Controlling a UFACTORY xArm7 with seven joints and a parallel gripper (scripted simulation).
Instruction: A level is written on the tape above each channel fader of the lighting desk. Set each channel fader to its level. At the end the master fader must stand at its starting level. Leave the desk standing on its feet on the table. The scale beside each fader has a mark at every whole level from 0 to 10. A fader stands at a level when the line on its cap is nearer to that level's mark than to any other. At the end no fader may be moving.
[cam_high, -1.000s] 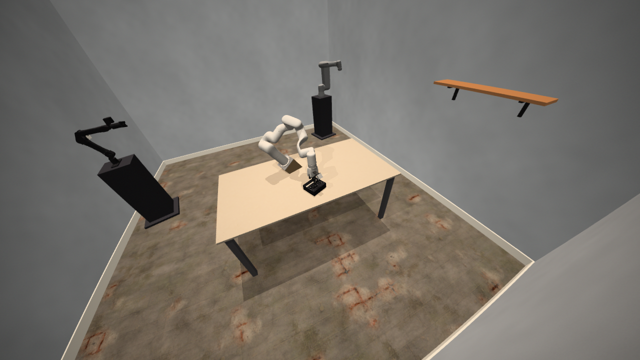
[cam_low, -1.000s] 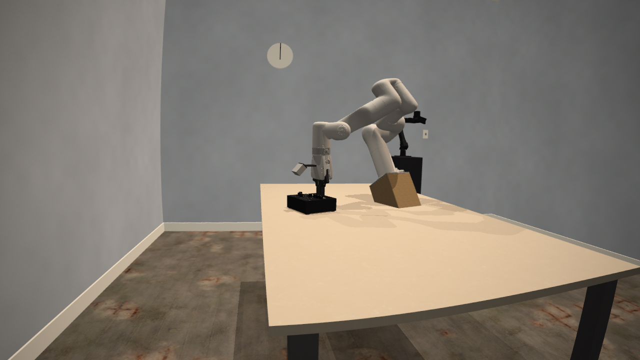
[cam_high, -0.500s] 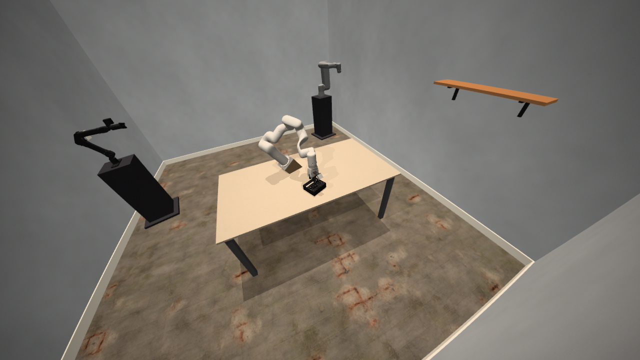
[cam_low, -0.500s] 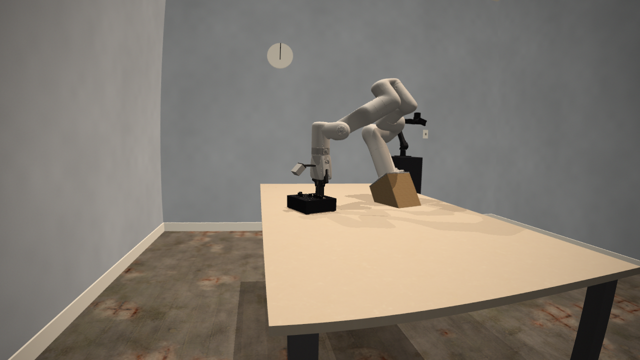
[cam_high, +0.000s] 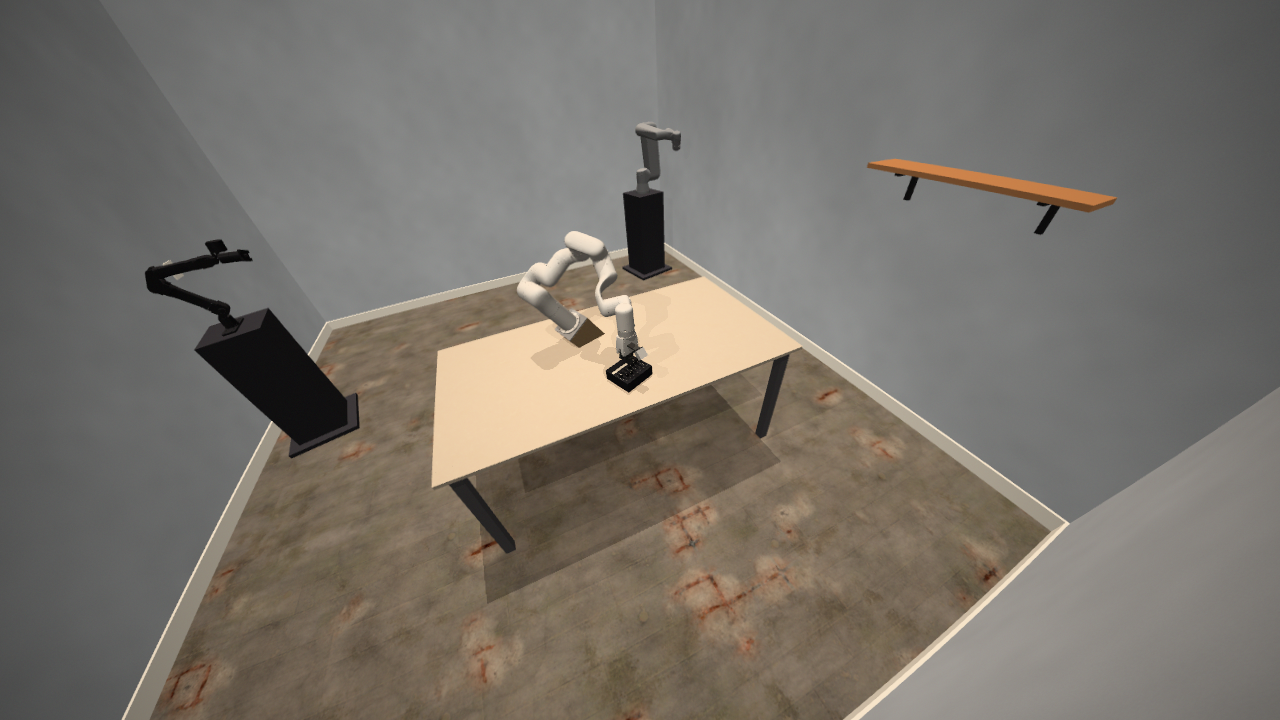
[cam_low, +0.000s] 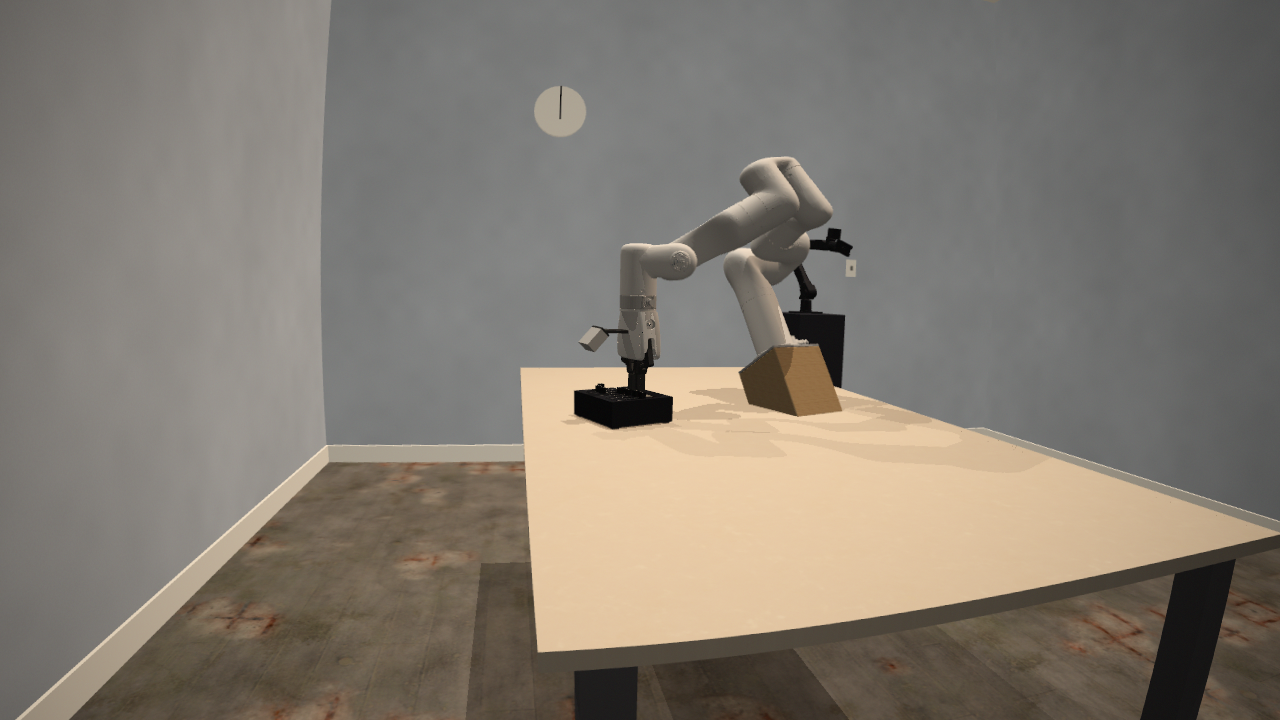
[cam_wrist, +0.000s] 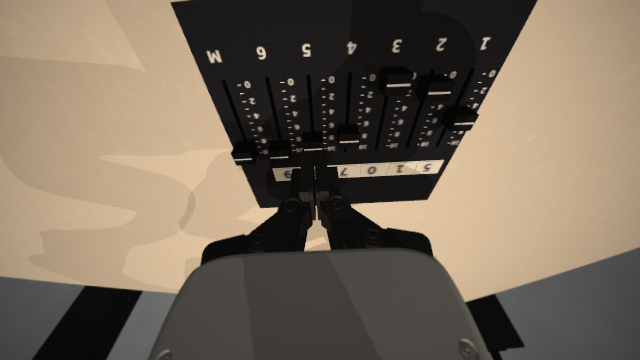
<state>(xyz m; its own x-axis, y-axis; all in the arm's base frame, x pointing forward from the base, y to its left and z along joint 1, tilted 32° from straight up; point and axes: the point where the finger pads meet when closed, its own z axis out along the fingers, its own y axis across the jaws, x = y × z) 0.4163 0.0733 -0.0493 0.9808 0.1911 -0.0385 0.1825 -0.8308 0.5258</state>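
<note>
The black lighting desk (cam_high: 629, 375) (cam_low: 622, 408) (cam_wrist: 350, 20) stands flat on the table, seen upside down in the wrist view. Its faders read M, 6, 5, 4, 3, 2, 1 from left to right. The master cap (cam_wrist: 244, 153), channel 6 cap (cam_wrist: 279, 150) and channel 5 cap (cam_wrist: 313, 141) sit near the 10 end. The channel 4 cap (cam_wrist: 348, 136) is a little higher. The channel 3 cap (cam_wrist: 398, 81) and channel 2 cap (cam_wrist: 439, 86) sit near 0, and the channel 1 cap (cam_wrist: 462, 119) sits mid-scale. My gripper (cam_wrist: 315, 165) (cam_low: 637, 385) is shut and empty. Its tips are right behind the channel 5 cap and hide part of the white tape (cam_wrist: 390, 169).
The table (cam_high: 537, 411) (cam_low: 760, 528) (cam_wrist: 540, 190) carries the arm's brown wedge base (cam_high: 586, 332) (cam_low: 792, 380) behind the desk. Two other arms stand on black pedestals (cam_high: 268, 376) (cam_high: 644, 232) on the floor. An orange shelf (cam_high: 989, 183) hangs on the wall.
</note>
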